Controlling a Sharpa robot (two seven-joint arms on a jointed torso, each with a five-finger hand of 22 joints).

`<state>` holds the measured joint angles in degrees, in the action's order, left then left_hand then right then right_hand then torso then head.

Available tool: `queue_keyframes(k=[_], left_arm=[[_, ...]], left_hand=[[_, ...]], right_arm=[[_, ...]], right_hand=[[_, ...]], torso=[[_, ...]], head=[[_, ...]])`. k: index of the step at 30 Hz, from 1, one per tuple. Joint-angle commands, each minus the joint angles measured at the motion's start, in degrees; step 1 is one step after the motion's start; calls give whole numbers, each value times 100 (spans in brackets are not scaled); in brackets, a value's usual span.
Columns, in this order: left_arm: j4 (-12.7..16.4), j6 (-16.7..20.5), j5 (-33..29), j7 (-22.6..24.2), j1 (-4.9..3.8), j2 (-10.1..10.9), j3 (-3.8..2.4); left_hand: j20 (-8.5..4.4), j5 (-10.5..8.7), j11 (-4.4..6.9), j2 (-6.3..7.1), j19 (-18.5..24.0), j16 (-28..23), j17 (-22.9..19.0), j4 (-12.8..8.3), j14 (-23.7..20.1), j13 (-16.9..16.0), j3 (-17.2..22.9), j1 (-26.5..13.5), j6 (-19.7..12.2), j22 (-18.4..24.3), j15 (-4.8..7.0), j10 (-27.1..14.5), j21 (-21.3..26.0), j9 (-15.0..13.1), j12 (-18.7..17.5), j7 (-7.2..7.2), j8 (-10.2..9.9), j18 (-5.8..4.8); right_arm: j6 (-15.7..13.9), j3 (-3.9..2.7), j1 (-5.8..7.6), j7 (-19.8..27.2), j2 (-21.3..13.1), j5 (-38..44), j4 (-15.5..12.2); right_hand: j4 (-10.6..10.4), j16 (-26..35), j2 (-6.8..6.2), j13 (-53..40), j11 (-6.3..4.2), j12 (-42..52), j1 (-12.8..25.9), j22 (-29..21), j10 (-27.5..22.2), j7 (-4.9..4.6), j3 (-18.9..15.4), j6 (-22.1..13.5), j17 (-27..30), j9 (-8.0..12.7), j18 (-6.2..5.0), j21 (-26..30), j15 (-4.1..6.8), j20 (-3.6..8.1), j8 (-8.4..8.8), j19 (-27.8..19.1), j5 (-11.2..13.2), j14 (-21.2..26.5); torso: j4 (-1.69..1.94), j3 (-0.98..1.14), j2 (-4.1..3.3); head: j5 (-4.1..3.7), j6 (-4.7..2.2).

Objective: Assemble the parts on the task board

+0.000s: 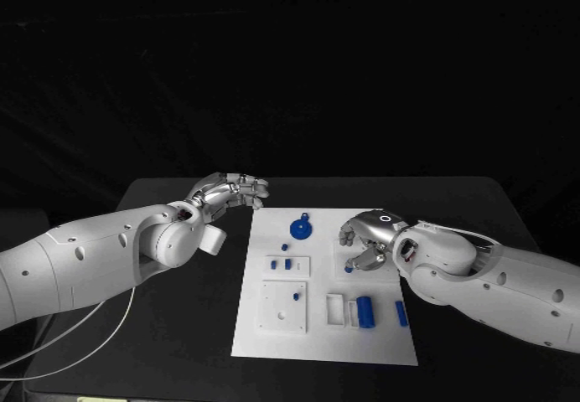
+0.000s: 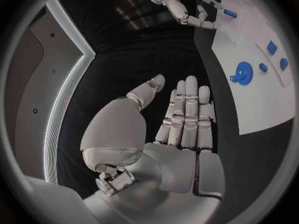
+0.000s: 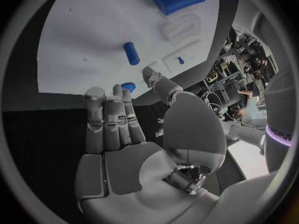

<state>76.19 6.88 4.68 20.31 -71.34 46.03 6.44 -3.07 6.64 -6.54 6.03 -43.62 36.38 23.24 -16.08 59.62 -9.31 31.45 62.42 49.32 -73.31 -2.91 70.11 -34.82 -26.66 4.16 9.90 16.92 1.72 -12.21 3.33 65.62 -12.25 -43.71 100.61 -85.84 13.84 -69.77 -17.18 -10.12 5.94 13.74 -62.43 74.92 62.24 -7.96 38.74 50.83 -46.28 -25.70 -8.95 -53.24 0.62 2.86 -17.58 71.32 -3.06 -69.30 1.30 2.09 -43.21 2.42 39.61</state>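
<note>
While the right hand (image 1: pixel 366 243) hangs over the board (image 1: pixel 268 343) near its right edge, its fingers (image 3: pixel 106 119) are partly bent, with a gap to the thumb, holding nothing, probably poised over a small part (image 1: pixel 350 270) just below. Off the board's far-left corner, the left hand (image 1: pixel 230 193) is likewise partly open and empty, likely waiting. A round part (image 1: pixel 301 227) lies near the far edge, and a cylinder (image 1: pixel 364 311) lies nearer the front.
</note>
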Motion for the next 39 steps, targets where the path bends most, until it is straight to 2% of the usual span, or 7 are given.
queue_keyframes(k=[1, 7, 16, 24, 31, 39], left_arm=[[1, -90, -30, 30, -7, -12, -4], [-1, -90, -30, 30, -7, -10, -4], [-5, -97, -30, 30, -7, -9, -4], [-9, -99, -30, 29, -7, -9, -4], [-12, -104, -30, 28, -7, -9, -4], [-15, -107, -30, 22, -7, -8, -4]], left_hand=[[19, 14, -8, 23, -40, -33, 8, 2, 42, 9, -23, -9, -36, -6, 11, -37, 25, 8, -7, -4, 10, 80], [20, 14, -8, 23, -41, -36, 11, 3, 42, 10, -23, -8, -36, -7, 11, -36, 26, 8, -7, -4, 10, 79], [20, 13, -8, 23, -41, -40, 16, 6, 43, 10, -23, -9, -37, -8, 11, -36, 27, 8, -6, -4, 11, 79], [21, 12, -8, 21, -43, -46, 23, 11, 45, 10, -24, -14, -40, -9, 10, -35, 30, 8, -6, -3, 10, 78], [21, 12, -8, 19, -44, -51, 29, 15, 47, 11, -25, -18, -41, -11, 10, -35, 32, 9, -6, -2, 10, 77], [21, 12, -8, 18, -44, -54, 33, 17, 47, 11, -25, -19, -43, -12, 10, -36, 33, 9, -6, -1, 10, 77]], right_arm=[[426, 15, -21, 7, 14, 0, 46], [586, 66, -38, -11, 2, 47, 9], [597, 79, -74, -11, 18, 92, 24], [597, 83, -97, -9, 43, 162, 52], [567, 84, -123, -3, 66, 189, 44], [544, 85, -136, -40, 92, 223, 59]], right_hand=[[-3, -31, 10, 5, 0, 22, 36, 85, -53, 20, -30, -22, 9, 6, -605, 23, -9, 13, 23, -24, -8, 42], [-70, -39, 19, 14, -14, 64, -15, 84, -9, -8, -9, 12, 16, 7, -605, 28, 7, 10, -1, -22, -11, 42], [-256, -59, 44, 15, -72, 185, -219, 82, 139, -66, 217, 189, 35, -9, -605, 25, 61, 5, -98, 17, 19, 11], [-520, -81, 219, -13, -156, 327, -422, 93, 358, 4, 619, 398, 44, -48, -605, -5, 140, 17, -218, 63, 26, -21], [-622, -88, 367, -65, -230, 423, -485, 106, 544, 80, 825, 570, 49, -83, -605, -33, 212, 25, -308, 68, 26, -34], [-626, -91, 368, -76, -243, 435, -489, 108, 572, 92, 857, 598, 50, -91, -605, -44, 225, 29, -322, 71, 27, -40]], torso=[[7, -4, -3], [3, -11, -1], [5, -11, -1], [6, -10, -1], [2, -9, -1], [4, -10, -2]], head=[[-1, 10], [-1, 28], [-1, 42], [3, 52], [10, 72], [12, 79]])
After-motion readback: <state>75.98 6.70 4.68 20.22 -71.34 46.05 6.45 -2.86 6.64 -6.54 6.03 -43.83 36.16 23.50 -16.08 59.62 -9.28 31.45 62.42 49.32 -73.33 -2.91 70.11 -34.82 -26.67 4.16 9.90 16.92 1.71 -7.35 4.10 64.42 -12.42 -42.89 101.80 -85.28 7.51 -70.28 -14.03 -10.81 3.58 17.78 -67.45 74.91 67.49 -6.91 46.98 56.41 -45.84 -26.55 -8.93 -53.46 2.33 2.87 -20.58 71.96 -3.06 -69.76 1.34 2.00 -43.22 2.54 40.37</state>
